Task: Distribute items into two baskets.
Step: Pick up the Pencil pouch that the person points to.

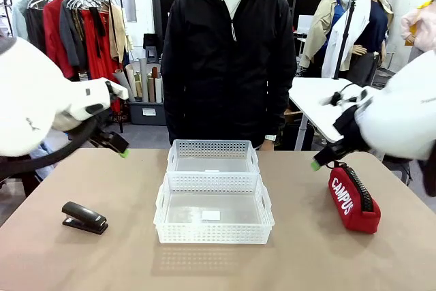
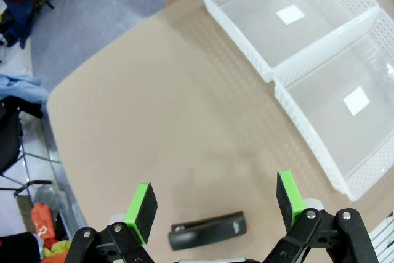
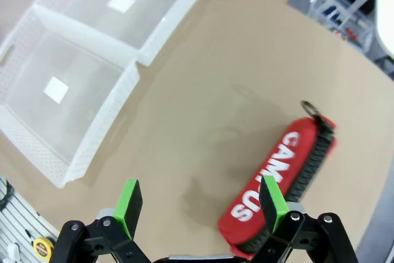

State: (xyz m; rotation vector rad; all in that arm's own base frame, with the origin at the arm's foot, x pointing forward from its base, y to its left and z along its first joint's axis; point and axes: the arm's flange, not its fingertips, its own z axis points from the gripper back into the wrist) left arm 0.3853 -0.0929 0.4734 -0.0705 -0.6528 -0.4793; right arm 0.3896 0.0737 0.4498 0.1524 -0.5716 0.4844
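Both pairs of jaws stand wide apart with nothing between them. The left gripper [image 2: 215, 202] hangs above the table [image 1: 306, 257] on the robot's left, and the right gripper [image 3: 201, 201] hangs above it on the other side. Each appears to be set over its own item.

From the left wrist, the black stapler [image 2: 208, 230] lies flat on the bare wood just below the gap between the green pads. Its length runs from pad to pad, so a roll of the wrist is probably needed to close across its narrow body.

The red pouch [image 1: 353, 199] lies on the robot's right, well apart from the baskets. From the right wrist it sits under one pad rather than centred, so that arm likely needs a sideways shift before it descends.

The near basket [image 1: 212, 234] and the far basket [image 1: 212, 146] stand in the middle, long sides touching. Each holds only a white label on its floor. That central spot looks chosen so either arm can reach a basket.

The person [image 1: 231, 66] stands behind the baskets at the far edge, arms down, taking no part
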